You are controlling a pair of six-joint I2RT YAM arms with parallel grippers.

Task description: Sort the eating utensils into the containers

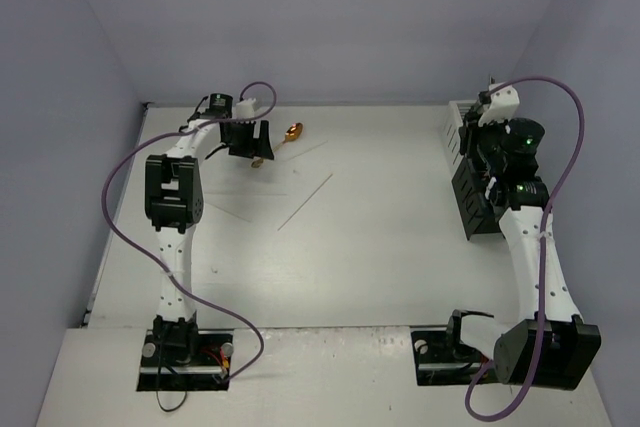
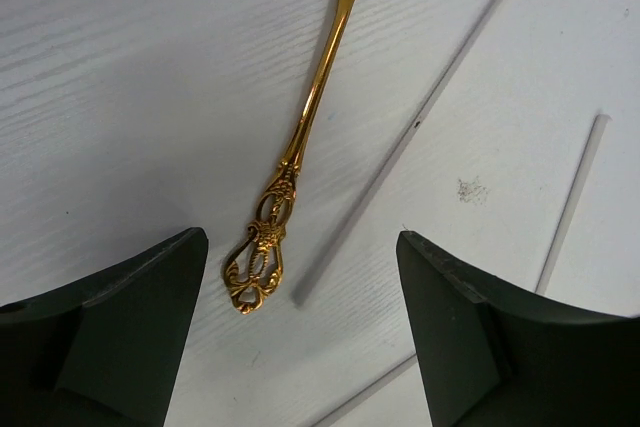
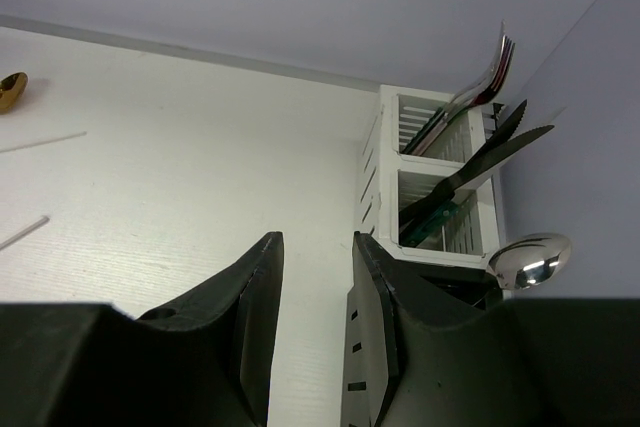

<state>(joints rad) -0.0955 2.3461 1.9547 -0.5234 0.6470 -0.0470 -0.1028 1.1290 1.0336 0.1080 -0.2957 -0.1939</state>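
Note:
A gold spoon (image 2: 318, 97) with an ornate handle lies on the white table; its handle end sits between the open fingers of my left gripper (image 2: 300, 292), nearer the left finger (image 2: 130, 327), untouched. From above, the left gripper (image 1: 252, 145) hovers over the spoon (image 1: 291, 133) at the back left. Pale chopsticks (image 2: 572, 202) (image 1: 305, 201) lie beside it. My right gripper (image 3: 315, 247) is slightly open and empty beside the black container (image 3: 360, 377), which holds a silver spoon (image 3: 530, 259). The white container (image 3: 385, 182) holds forks (image 3: 495, 65), black knives (image 3: 500, 137) and a teal-handled piece (image 3: 440, 222).
Both containers (image 1: 455, 129) (image 1: 470, 202) stand at the table's right edge against the side wall. The right gripper (image 1: 487, 132) hangs over them. Purple cables loop off both arms. The back wall runs close behind the spoon.

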